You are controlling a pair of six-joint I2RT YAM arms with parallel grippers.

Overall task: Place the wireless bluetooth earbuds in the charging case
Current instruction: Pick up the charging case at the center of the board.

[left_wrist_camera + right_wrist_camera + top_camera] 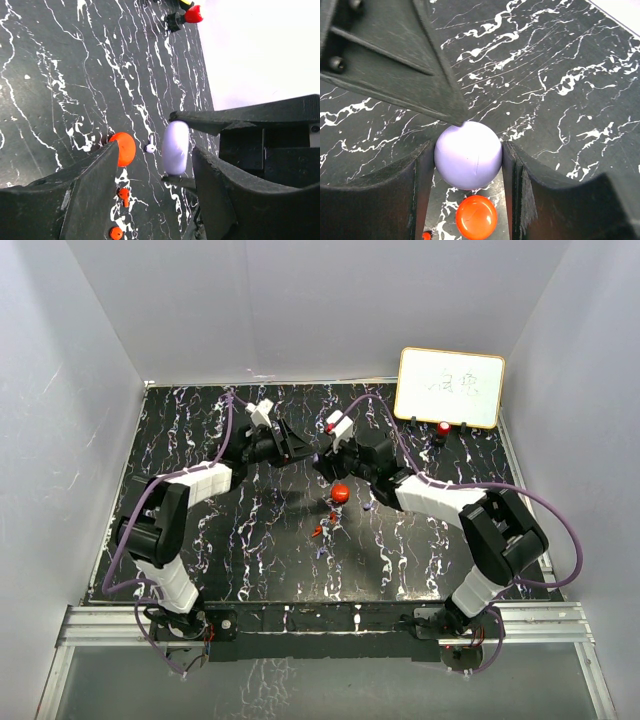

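On the bench (240, 540), loose and outside any case, lie the earbuds. A lavender earbud (150, 146) rests just beside the red case (123, 148), and the red earbuds (123, 192) sit a little nearer the arms, apart from one another. I can make out only one lavender bud with any certainty.

Above them the lavender case (468, 155) seems raised off the surface. It is clamped by its rim between the two fingers of the right end effector (468, 150). It looks shut, with only a thin seam showing. The left end effector (156, 149) is released, its jaws standing apart on either side of the case's flat faces. In the right wrist view one of its fingertips sits right at the rim.

The main hazard is that grip. A smooth round disc pinched at two points on its edge can pivot or squirt out if the left fingers press off-centre or pry unevenly at the lid. If it drops, it would land close to the red case and the buds, and bits this small would scatter or roll at a tap. A lid that springs open suddenly could also jolt the case loose. Further on, buds so tiny may slip from wide fingers, or a red one could be carried to the lavender case by mistake
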